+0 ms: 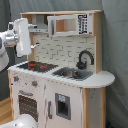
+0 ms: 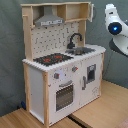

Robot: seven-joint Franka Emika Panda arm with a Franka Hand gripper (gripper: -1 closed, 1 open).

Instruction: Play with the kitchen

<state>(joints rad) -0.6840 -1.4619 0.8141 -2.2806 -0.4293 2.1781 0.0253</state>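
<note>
Your open room lies above the kitchen (image 1: 60,85) counter, hob (image 1: 36,65) flat and low at centre left, tap (image 1: 85,59) rising at centre right, hood (image 2: 49,20) overhanging at upper left.

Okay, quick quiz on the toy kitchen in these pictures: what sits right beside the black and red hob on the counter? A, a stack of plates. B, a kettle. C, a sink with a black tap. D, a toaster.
C: in both exterior views the kitchen has a sink set into the counter next to the hob, with a curved black tap rising behind it; no toaster, plates or kettle show.
</note>
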